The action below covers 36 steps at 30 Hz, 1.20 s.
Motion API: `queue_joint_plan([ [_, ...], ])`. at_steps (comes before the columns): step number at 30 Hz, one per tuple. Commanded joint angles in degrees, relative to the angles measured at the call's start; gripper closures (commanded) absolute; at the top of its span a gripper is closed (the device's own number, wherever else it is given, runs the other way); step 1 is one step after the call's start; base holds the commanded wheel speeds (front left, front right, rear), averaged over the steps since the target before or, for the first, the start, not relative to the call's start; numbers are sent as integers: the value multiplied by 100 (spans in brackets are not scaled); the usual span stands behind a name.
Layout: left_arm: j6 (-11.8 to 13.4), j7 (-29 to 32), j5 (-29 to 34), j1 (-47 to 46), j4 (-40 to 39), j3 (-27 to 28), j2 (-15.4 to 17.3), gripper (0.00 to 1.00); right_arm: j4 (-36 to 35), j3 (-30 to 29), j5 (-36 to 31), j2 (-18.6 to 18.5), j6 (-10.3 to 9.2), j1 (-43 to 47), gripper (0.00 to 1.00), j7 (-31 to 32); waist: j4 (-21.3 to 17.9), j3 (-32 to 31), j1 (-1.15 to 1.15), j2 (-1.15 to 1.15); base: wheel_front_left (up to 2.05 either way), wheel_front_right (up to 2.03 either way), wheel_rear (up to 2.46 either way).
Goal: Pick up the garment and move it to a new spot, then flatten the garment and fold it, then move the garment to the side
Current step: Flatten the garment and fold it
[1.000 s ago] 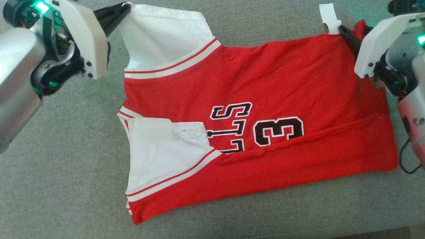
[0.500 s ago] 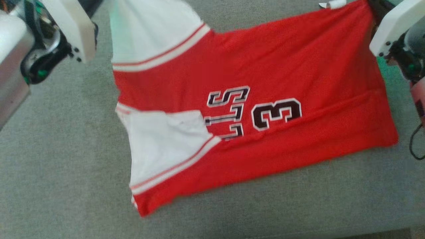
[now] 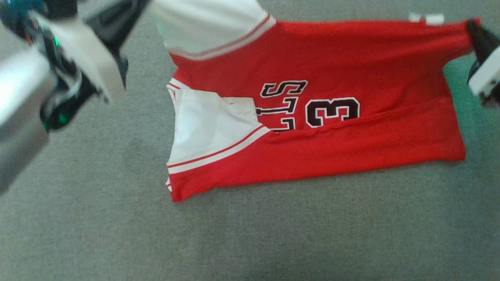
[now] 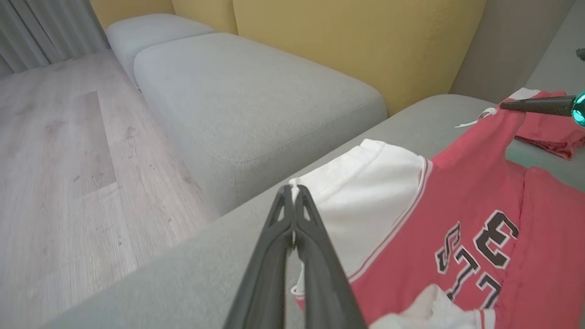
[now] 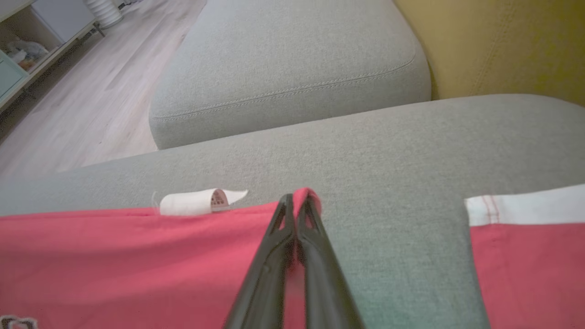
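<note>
The garment [image 3: 351,62] is a red jersey with white sleeves and a black "3", lying partly folded on the grey cushion [image 3: 250,234]. Its far edge is stretched between my two grippers. My left gripper [image 3: 145,4] is shut on the edge of the far white sleeve [image 4: 365,196], its fingertips [image 4: 292,189] pinched together on the seam. My right gripper [image 3: 472,28] is shut on the jersey's far red corner [image 5: 307,195], right next to a white label [image 5: 196,202]. The near white sleeve [image 3: 207,125] lies folded over the front.
The cushion ends in an edge on the left, with wooden floor [image 4: 55,151] below. A second grey cushion [image 4: 251,100] and a yellow backrest [image 4: 356,41] stand beyond the garment. A low shelf unit [image 5: 27,32] stands far off on the floor.
Both grippers have carried the garment's far edge up and away from me. Its near edge has slid across the cushion after them, and the fabric has drawn taut. The head view has shifted too.
</note>
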Motion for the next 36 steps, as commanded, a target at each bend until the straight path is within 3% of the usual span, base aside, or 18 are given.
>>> queue_joint_plan([
  [1, 11, -103, -27, 99, -169, 255, 361, 100, -291, -5, 121, -189, 37, 249, 100, -90, 111, -148, 0, 0, 0, 0, 0],
  [9, 21, -471, -24, 1254, -724, 243, 713, 100, -781, -103, 389, -419, 37, 1182, 100, -275, 264, -374, 0, 0, 0, 0, 0],
  [14, 183, -660, 63, 1803, -1067, 241, 804, 100, -1010, -259, 465, -555, 37, 1750, 100, -330, 349, -434, 0, 0, 0, 0, 0],
  [27, 277, -917, 333, 2698, -1127, 238, 474, 100, -1522, -799, 306, -559, 37, 2777, 100, -256, 394, -439, 0, 0, 0, 0, 0],
  [28, 296, -980, 343, 2743, -1077, 238, 424, 98, -1542, -844, 273, -517, 37, 2818, 96, -245, 380, -443, 0, 0, 0, 0, 0],
  [29, 310, -1026, 355, 2789, -1029, 238, 370, 89, -1561, -888, 238, -475, 37, 2858, 88, -241, 369, -449, 0, 0, 0, 0, 0],
  [30, 329, -1068, 361, 2837, -986, 238, 316, 76, -1575, -931, 200, -432, 37, 2892, 64, -245, 355, -457, 0, 0, 0, 0, 0],
  [31, 355, -1111, 371, 2893, -939, 238, 268, 60, -1585, -979, 159, -381, 37, 2924, 9, -263, 335, -473, 0, 0, 0, 0, 0],
  [32, 394, -1151, 356, 2964, -891, 239, 226, 32, -1603, -1036, 114, -322, 37, 2954, 0, -303, 312, -490, 0, 0, 0, 0, 0],
  [33, 454, -1199, 358, 3031, -849, 245, 193, 0, -1623, -1102, 67, -256, 37, 2987, 0, -359, 287, -510, 0, 0, 0, 0, 0],
  [36, 815, -1422, 317, 3276, -774, 506, 33, 0, -1729, -1341, -74, -60, 37, 3182, 0, -591, 256, -605, 0, 0, 0, 0, 0],
])
